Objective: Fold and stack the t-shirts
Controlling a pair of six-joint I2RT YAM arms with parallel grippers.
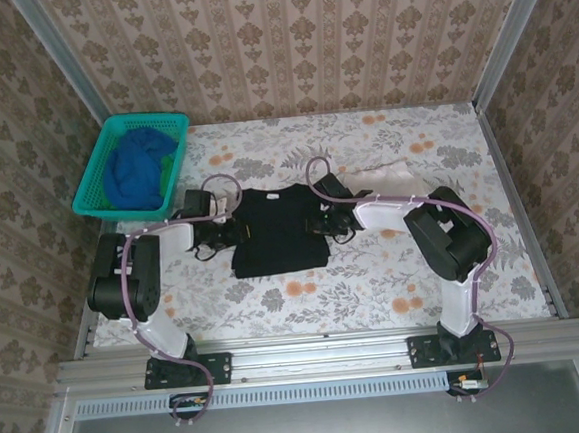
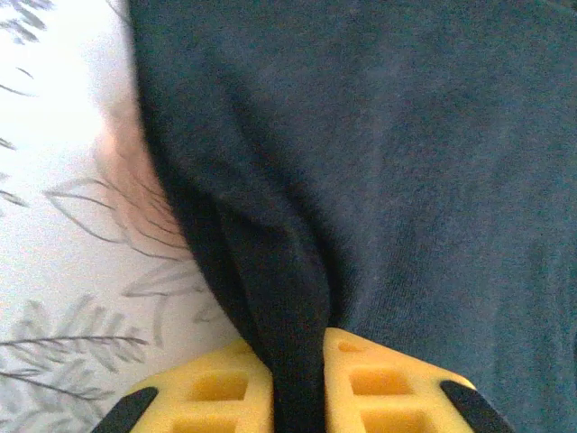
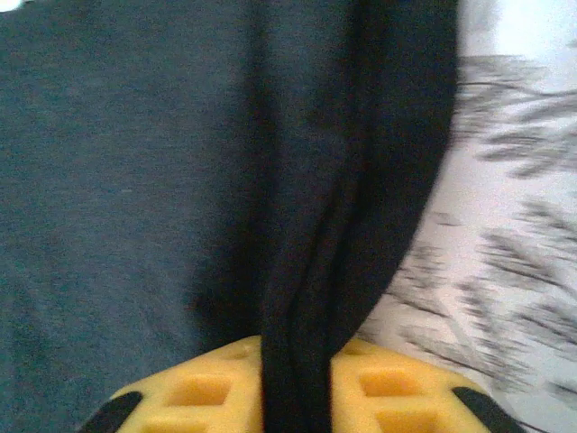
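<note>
Top external: black t-shirt (image 1: 279, 232) lies flat mid-table, already narrowed to a rough rectangle. Left gripper (image 1: 225, 244) sits on its 9 o'clock edge and right gripper (image 1: 322, 226) on its 3 o'clock edge, roughly level with each other. My read: matched holds, so the cloth can be lifted or folded evenly without skewing. Blue t-shirt (image 1: 137, 168) is bunched in the teal basket (image 1: 92, 189) at 10 o'clock of the black one, unfolded. Pale t-shirt (image 1: 392, 176) lies flat on the table (image 1: 376, 290) at 2 o'clock, just behind the right arm. Nothing stacked yet, so the task looks early.

Left wrist: yellow fingers (image 2: 216, 388) at 6 o'clock are pressed together on a raised ridge of black cloth. The pinch takes more than one layer at the shirt's edge. Floral table surface shows from 7 to 11 o'clock, shirt body from 12 to 4.

Right wrist: mirror picture. The yellow pads (image 3: 397, 397) at 6 o'clock clamp a thick doubled fold of black cloth running up to 12 o'clock. Table shows at 2 to 4 o'clock. The view is blurry, so fine creases are unclear. Risk: a layer slipping out of either pinch.
</note>
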